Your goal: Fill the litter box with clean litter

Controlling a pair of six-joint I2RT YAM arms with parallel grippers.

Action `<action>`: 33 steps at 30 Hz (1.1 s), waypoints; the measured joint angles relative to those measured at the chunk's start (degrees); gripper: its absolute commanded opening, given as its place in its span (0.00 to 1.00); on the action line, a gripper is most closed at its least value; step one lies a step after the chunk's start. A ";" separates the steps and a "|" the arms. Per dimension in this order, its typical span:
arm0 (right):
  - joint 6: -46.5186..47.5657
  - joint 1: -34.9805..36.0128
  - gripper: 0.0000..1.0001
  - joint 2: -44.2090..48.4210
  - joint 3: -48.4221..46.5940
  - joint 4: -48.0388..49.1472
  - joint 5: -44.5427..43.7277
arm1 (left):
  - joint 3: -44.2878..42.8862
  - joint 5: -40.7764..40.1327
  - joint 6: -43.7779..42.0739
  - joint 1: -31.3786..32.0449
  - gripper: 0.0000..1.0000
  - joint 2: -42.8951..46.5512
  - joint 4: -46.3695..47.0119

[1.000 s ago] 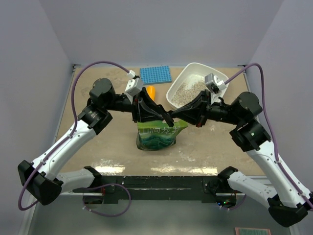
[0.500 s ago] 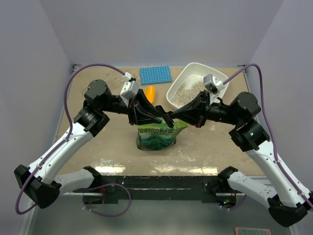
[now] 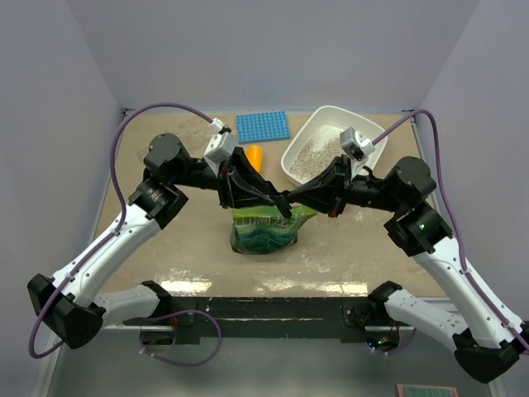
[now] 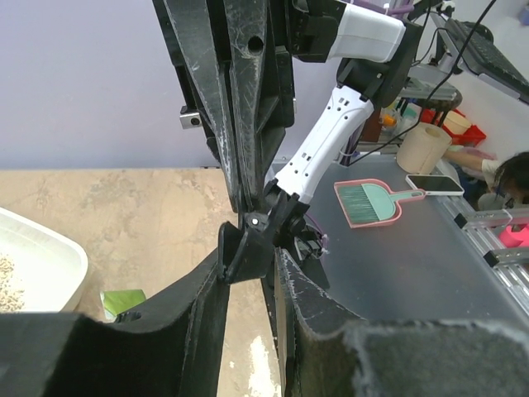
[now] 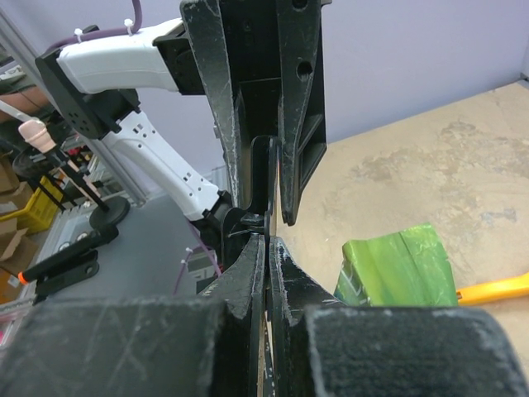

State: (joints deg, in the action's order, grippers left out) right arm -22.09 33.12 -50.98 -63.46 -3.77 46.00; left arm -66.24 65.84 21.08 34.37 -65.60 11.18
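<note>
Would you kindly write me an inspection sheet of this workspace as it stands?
surface: tan table, dusted with stray granules.
job's things: litter box at the back, right of centre, clean litter partly covering its floor.
clutter: green bag upright at centre; orange scoop and blue mat behind it.
grippers: left gripper and right gripper meet over the bag's top; right fingers nearly together; any grip cannot be told.
cables: purple cables arch above both arms, touching nothing on the table.
surroundings: lilac walls; pink dustpan on a bench beyond.
</note>
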 measured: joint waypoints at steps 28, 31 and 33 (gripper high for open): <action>12.59 0.39 0.66 -0.07 -6.36 -14.32 -1.53 | -6.21 -1.03 -4.83 0.15 0.00 -1.88 -13.66; 13.64 0.63 0.66 -0.17 -7.48 -16.09 -1.44 | -7.08 -3.02 -5.95 0.13 0.00 -2.80 -16.41; 14.05 0.63 0.66 -0.59 -8.13 -16.37 -1.31 | -7.48 -4.20 -6.82 0.13 0.00 -3.23 -18.36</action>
State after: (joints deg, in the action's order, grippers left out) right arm -8.03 33.76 -51.57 -71.59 -20.14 44.69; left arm -73.71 61.65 14.26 34.50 -68.84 -7.18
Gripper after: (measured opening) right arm 0.659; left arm 0.075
